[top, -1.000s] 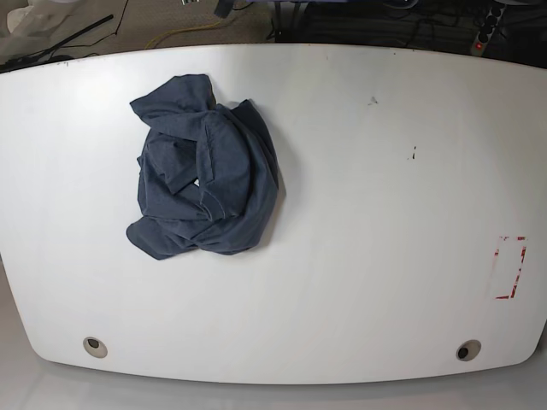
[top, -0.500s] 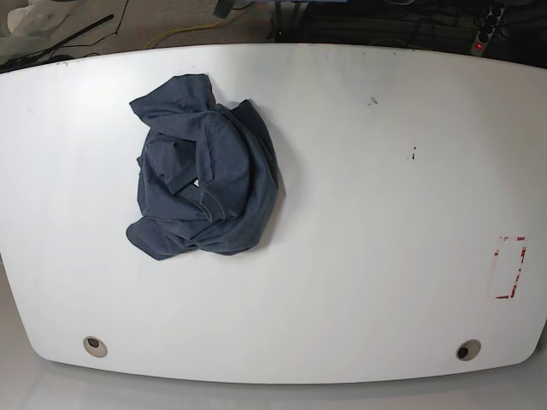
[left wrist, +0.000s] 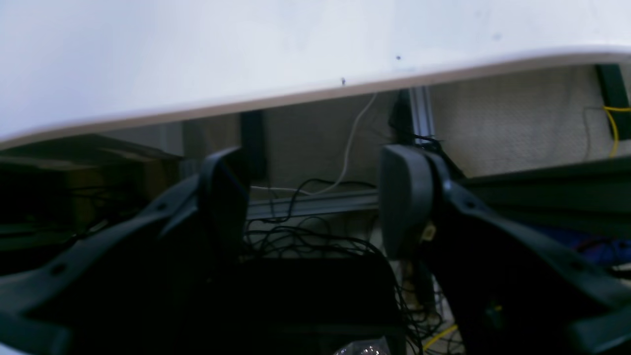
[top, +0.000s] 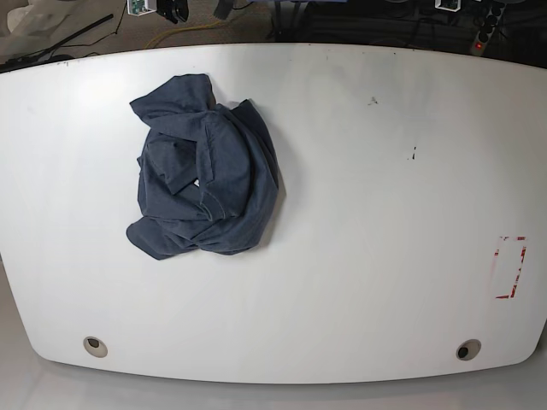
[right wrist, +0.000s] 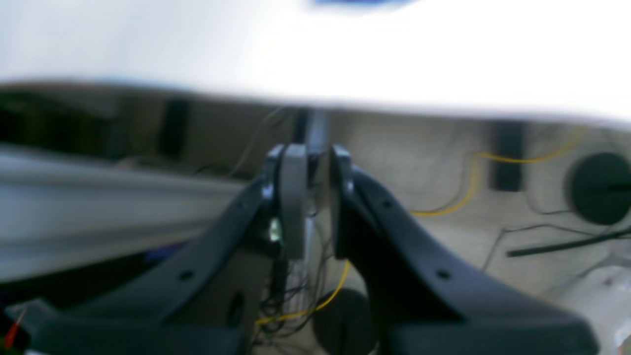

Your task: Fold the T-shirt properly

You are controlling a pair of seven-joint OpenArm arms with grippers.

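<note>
The T-shirt (top: 205, 171) is a dark slate-blue crumpled heap on the left half of the white table (top: 359, 256); no lettering shows. My right gripper (top: 173, 10) just peeks in at the top edge of the base view, beyond the table's far edge and apart from the shirt. In the right wrist view it (right wrist: 315, 197) is blurred, its jaws nearly together with nothing between them. A blue sliver of the shirt (right wrist: 360, 2) shows at the top. My left gripper (left wrist: 313, 202) is open and empty, beyond the table's far edge and above table height.
A red-marked rectangle (top: 510, 267) sits near the table's right edge. Two round holes (top: 95, 346) (top: 467, 349) are near the front edge. Cables and frame parts (left wrist: 315, 236) lie on the floor beyond the table's far side.
Parts of both arms have come into view at the top edge of the base view. The T-shirt has not moved.
</note>
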